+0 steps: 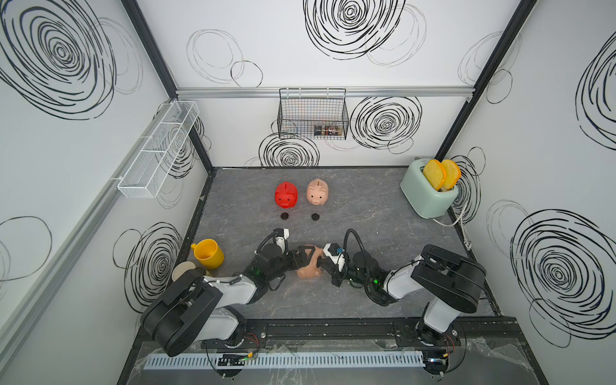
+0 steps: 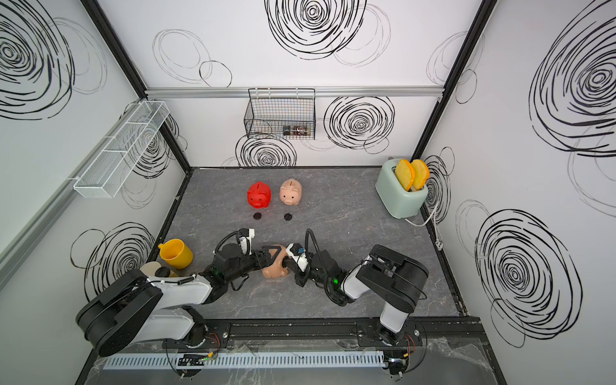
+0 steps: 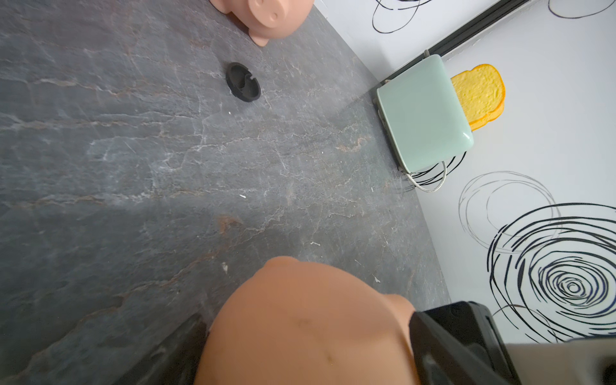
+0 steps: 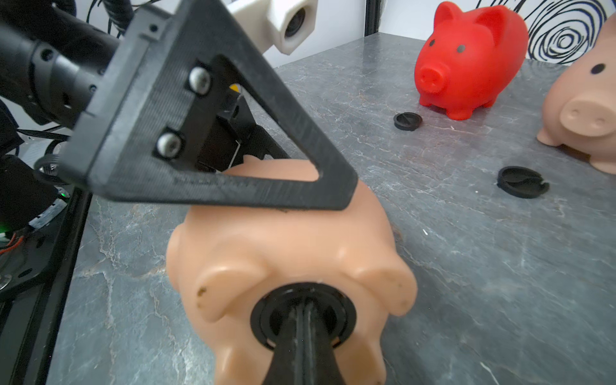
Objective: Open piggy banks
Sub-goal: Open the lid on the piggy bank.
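A peach-tan piggy bank (image 1: 308,271) lies on its side at the front centre of the table, between both arms. My left gripper (image 1: 305,258) is closed round its body; one black finger (image 4: 233,196) presses on the pig's flank. My right gripper (image 4: 303,310) is shut, its tips together inside the black belly plug (image 4: 260,313), which sits in the pig's belly. Farther back stand the red piggy bank (image 1: 286,195) and the pale pink piggy bank (image 1: 317,191), each upright with a loose black plug (image 1: 284,216) (image 1: 315,217) lying in front of it.
A mint toaster (image 1: 428,193) with two toast slices stands at the back right, its cord along the wall. A yellow mug (image 1: 206,253) and a beige cup (image 1: 183,270) sit by the left arm. A wire basket (image 1: 313,115) and a white rack (image 1: 156,150) hang on the walls.
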`<move>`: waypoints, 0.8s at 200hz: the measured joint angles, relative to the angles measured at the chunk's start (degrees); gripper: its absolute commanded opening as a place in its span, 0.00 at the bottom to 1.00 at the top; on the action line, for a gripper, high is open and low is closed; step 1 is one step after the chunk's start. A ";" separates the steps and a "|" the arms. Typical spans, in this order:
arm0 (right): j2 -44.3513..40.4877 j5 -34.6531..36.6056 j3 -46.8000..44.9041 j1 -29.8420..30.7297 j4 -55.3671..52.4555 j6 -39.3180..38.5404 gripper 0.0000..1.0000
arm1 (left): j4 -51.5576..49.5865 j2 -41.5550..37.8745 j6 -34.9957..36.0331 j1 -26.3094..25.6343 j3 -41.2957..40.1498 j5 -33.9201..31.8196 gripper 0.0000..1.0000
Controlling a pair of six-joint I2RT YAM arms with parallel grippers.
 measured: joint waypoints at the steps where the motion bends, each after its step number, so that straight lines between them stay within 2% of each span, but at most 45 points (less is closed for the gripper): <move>1: 0.00 0.00 0.00 0.00 0.00 -0.02 0.00 | -0.02 0.02 0.00 0.00 0.02 0.00 0.96; 160: -6.27 -0.07 -0.72 0.15 -9.25 -11.87 0.00 | 1.62 3.17 2.29 -0.22 1.05 2.21 0.96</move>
